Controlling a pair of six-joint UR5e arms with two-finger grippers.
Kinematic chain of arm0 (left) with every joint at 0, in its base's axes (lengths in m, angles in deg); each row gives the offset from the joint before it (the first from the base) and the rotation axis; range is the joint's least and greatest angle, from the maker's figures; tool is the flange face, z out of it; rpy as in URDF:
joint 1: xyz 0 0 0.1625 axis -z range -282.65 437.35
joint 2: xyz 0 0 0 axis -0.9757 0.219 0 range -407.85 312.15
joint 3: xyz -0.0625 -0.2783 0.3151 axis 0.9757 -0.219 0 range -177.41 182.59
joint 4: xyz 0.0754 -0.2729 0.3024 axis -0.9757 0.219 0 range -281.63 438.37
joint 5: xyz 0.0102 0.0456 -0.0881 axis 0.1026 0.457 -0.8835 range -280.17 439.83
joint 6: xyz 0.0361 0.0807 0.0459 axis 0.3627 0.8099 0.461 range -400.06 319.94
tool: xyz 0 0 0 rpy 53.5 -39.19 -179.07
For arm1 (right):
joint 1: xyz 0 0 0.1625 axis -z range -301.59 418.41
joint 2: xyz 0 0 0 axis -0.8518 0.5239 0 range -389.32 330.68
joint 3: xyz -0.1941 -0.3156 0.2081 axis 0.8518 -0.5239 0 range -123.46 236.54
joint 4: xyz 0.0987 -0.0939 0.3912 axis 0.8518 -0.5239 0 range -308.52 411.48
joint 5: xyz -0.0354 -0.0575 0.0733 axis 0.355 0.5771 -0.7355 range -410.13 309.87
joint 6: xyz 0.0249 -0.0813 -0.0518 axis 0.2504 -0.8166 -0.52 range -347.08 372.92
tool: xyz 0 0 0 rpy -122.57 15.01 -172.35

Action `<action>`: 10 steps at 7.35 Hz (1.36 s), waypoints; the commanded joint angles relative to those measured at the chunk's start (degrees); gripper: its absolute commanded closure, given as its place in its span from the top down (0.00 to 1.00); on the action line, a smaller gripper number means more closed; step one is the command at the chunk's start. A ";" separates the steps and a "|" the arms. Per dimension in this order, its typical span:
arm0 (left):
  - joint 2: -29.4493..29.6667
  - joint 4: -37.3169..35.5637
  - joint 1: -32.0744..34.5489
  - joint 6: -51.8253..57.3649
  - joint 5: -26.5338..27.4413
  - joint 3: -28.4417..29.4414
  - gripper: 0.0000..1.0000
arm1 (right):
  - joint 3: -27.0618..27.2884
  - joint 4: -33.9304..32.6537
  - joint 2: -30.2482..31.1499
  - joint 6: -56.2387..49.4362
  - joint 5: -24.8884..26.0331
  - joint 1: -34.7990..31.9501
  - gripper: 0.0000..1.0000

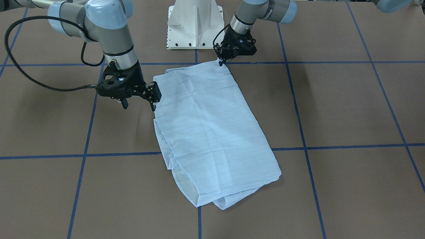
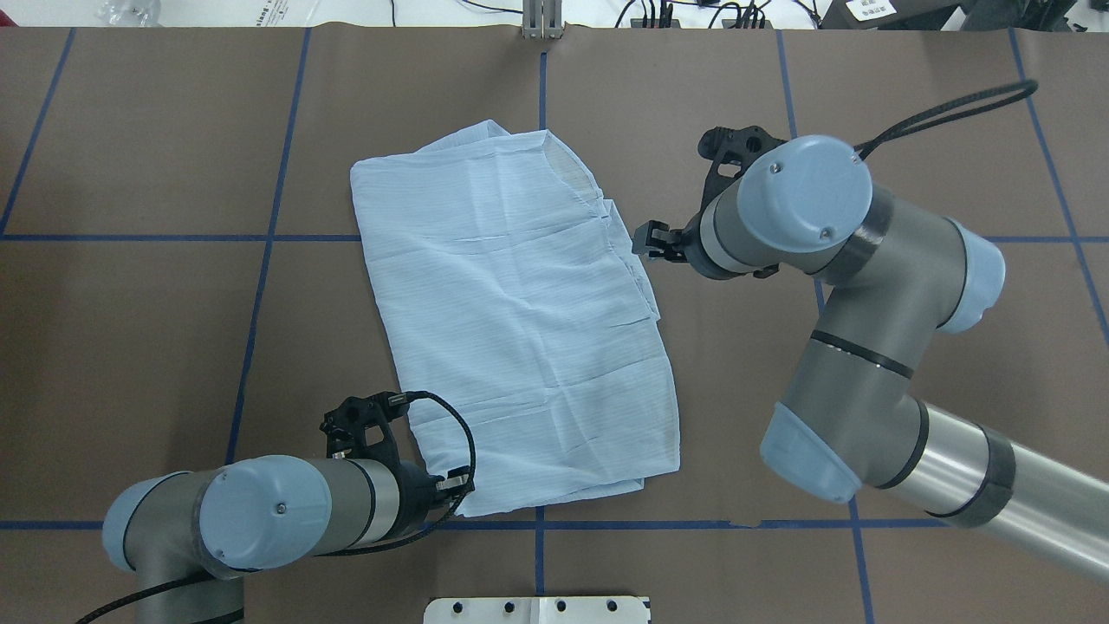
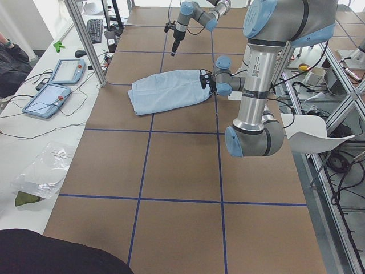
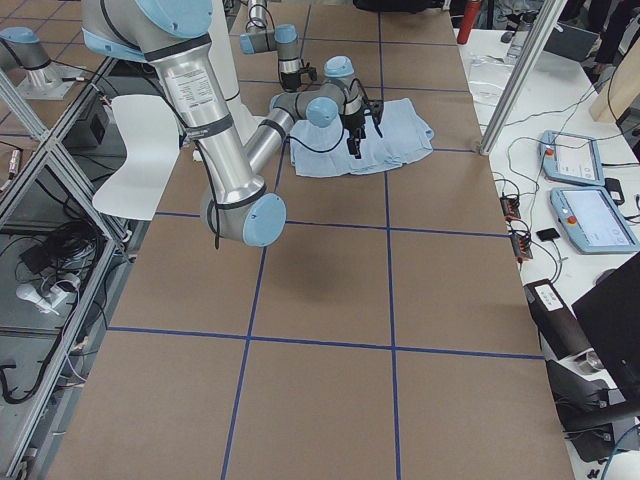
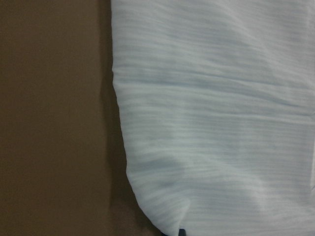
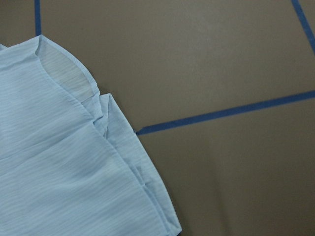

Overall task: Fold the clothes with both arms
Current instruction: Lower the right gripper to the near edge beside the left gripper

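Note:
The light blue striped shirt (image 1: 212, 132) (image 2: 511, 321) lies folded into a rough rectangle, flat on the brown table. My left gripper (image 1: 221, 61) is at the shirt's corner nearest the robot base. Its fingertips are drawn together on that corner, and the left wrist view is filled with cloth (image 5: 211, 123). My right gripper (image 1: 138, 105) hangs open well above the table beside the shirt's long edge. One of its fingers (image 1: 153, 105) is above that edge, and nothing is between them. The right wrist view shows the layered hem (image 6: 59, 172).
The white pedestal base (image 1: 194, 25) stands behind the shirt. Blue tape lines (image 1: 86, 154) cross the table in a grid. A side bench with tablets (image 3: 54, 85) and an aluminium post (image 3: 85, 40) runs along the far side of the table.

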 commanded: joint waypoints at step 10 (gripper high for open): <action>-1.05 0.09 2.57 2.72 0.13 -0.65 0.00 | 2.68 -4.28 3.42 38.38 14.73 25.45 0.70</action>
